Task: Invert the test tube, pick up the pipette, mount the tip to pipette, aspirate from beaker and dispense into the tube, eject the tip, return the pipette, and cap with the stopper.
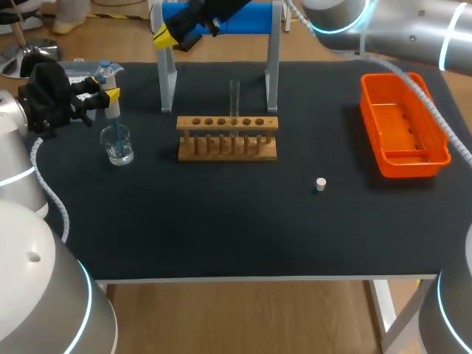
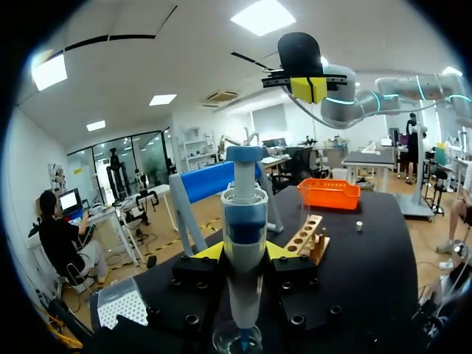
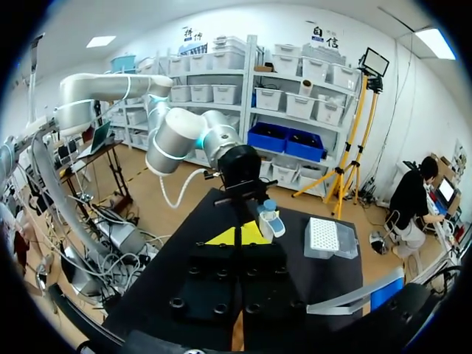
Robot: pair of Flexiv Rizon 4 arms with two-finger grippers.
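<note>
My left gripper (image 1: 107, 88) is shut on the blue-and-white pipette (image 1: 109, 80), holding it upright at the table's left. The pipette's tip reaches down into the glass beaker (image 1: 118, 144). In the left wrist view the pipette (image 2: 244, 236) stands between the yellow fingers (image 2: 209, 251), with the beaker (image 2: 237, 341) right below. A clear test tube (image 1: 234, 99) stands upright in the wooden rack (image 1: 227, 138). The white stopper (image 1: 320, 184) lies on the mat right of the rack. My right gripper (image 1: 164, 35) hangs shut and empty, high by the blue stand.
The blue pipette stand (image 1: 221, 18) on white legs rises behind the rack. An orange bin (image 1: 402, 125) sits at the far right. A tip box (image 3: 330, 237) lies near the left arm at the table's back left corner.
</note>
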